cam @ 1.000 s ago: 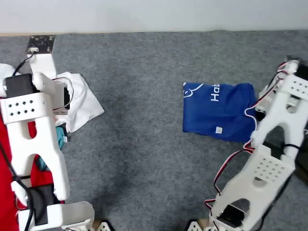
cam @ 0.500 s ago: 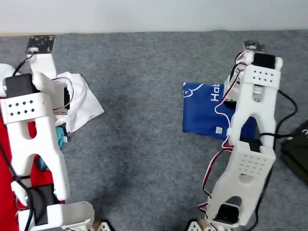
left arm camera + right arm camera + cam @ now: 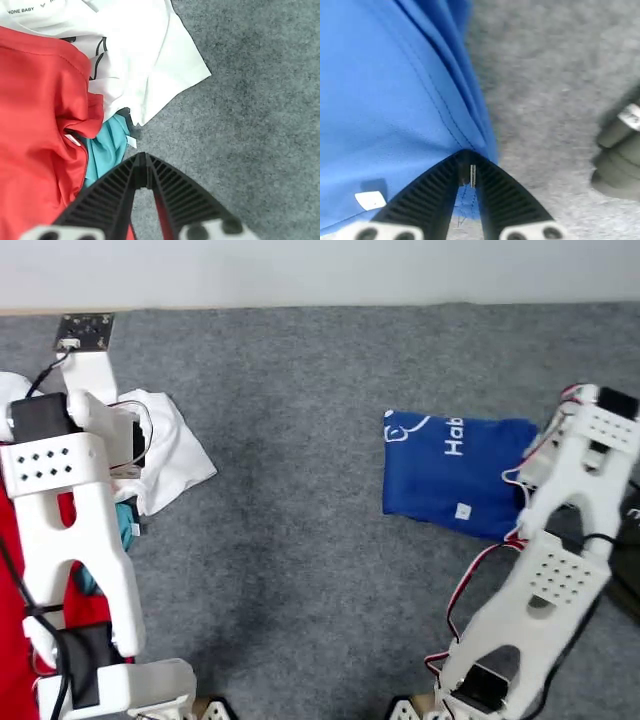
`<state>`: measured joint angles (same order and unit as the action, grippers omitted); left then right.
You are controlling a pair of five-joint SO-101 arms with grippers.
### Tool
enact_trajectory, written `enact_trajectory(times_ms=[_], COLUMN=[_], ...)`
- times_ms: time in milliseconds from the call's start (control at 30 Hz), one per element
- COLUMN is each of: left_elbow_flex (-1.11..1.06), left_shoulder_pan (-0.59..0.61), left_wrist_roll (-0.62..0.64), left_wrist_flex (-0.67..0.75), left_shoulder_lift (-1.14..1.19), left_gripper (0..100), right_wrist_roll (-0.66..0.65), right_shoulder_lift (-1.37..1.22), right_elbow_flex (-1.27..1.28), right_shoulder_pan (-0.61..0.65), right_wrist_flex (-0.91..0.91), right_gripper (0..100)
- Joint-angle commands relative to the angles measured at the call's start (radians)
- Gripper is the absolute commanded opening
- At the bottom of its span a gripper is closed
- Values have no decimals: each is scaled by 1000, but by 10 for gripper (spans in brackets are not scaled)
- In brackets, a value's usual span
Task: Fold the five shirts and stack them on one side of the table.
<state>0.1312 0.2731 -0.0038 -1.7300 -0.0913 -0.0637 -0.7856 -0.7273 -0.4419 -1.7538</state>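
Pinching the blue shirt at its edge, my right gripper is clenched on a ridge of the cloth, with blue fabric showing between the jaws behind the tips. The shirt lies folded flat on the grey bench, a small white tag showing on its upper face. My right arm lies across the corner of the blue shirt nearest my base and hides that part from above. Just off the gripped edge, on the side away from the blue shirt's middle, a dark rounded object sits on the bench, near the cloth but apart from it.

Well apart from the blue shirt, across a wide stretch of bare grey, lies a loose heap: a crumpled white shirt, a red shirt lying over its edge, and a teal shirt poking out from under both. My left gripper hangs over the edge of that heap facing the blue shirt, its jaws pressed together on nothing, tips above the teal cloth and the bench. From above, my left arm covers much of the heap.
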Motion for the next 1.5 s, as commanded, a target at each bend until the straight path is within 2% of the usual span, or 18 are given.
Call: enact_trajectory(times_ms=[0,133,267,567,700,967,1267,1467], left_elbow_flex=[13,13,13,13,13,13,13,13], left_shoulder_pan=[-5,-5,-5,2,-3,0,-5,-5], left_wrist_roll=[2,2,2,2,0,0,0,0], left_wrist_flex=[-21,-21,-21,-21,-21,-21,-21,-21], left_shoulder_lift=[-48,-48,-48,-49,-49,-49,-48,-48], left_gripper=[4,4,4,4,4,4,4,4], right_wrist_roll=[-15,-12,-8,-12,-12,-8,-14,-14], right_shoulder_lift=[125,179,168,-62,-130,25,203,162], right_elbow_flex=[-8,-12,-5,-6,-9,-100,-106,-104], right_shoulder_pan=[-24,38,99,148,173,214,205,189], right_wrist_flex=[-36,-12,114,466,559,374,110,81], right_gripper=[10,10,10,10,10,10,12,22])
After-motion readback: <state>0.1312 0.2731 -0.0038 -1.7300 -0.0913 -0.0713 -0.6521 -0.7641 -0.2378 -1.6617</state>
